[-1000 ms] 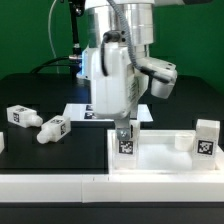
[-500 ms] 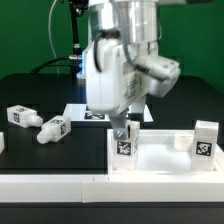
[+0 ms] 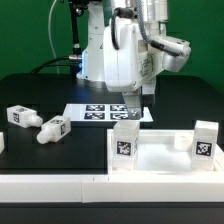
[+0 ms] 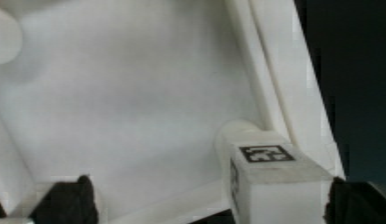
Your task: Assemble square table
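Observation:
The white square slab point(image 3: 160, 160) lies at the front on the exterior view's right. Two short white tagged legs stand upright in its corners, one at the near left corner point(image 3: 124, 140) and one at the right point(image 3: 206, 138). My gripper point(image 3: 133, 104) hangs open and empty a little above the left one. In the wrist view the slab's inner face point(image 4: 137, 120) fills the picture, and that leg point(image 4: 270, 165) stands by the raised rim, between my spread fingertips point(image 4: 69, 200) and below my gripper point(image 4: 211, 205). Two loose legs point(image 3: 20, 116) point(image 3: 52, 129) lie on the exterior view's left.
The marker board point(image 3: 100, 112) lies flat behind the slab, under the arm. A long low white border bar point(image 3: 60, 185) runs along the table's front edge. The table top is black.
My gripper was down around the left corner leg. It has let go and risen up and back, and the leg stays standing in the slab's corner.

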You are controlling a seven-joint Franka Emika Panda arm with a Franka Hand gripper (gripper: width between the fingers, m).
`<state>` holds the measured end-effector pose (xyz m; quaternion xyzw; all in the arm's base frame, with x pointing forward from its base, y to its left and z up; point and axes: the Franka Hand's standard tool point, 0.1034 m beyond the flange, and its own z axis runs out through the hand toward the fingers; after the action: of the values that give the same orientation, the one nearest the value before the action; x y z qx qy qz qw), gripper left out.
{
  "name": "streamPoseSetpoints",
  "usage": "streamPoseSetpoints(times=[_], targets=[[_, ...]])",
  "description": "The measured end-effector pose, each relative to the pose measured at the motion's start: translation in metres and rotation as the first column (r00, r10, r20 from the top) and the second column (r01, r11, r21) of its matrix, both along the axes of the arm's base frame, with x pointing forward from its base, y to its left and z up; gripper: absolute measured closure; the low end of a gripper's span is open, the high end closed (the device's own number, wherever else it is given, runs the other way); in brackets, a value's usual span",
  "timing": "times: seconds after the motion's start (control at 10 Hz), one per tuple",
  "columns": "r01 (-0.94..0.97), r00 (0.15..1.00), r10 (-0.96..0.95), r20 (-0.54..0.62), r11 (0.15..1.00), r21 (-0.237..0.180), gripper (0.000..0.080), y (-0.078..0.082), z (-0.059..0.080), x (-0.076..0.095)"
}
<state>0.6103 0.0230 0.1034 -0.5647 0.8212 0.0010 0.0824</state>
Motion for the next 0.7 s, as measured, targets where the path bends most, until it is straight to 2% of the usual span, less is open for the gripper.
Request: streamPoseSetpoints(times=[0.1,0.2,0.5,0.7], targets=[[-0.007,1.000,0.007,-0.002,1.000,-0.002,0.0151,0.003,-0.001,-0.001],[-0.039,0.999,0.039,-0.004,0.999,-0.011,0.0151,0.014,0.000,-0.002],[-0.287,0.958,0.284,-0.043,0.955,-0.078,0.0151,0.041,-0.010,-0.040],[-0.274,0.961,0.271,-0.049,0.959,-0.075,0.0151,0.044,-0.013,-0.043]])
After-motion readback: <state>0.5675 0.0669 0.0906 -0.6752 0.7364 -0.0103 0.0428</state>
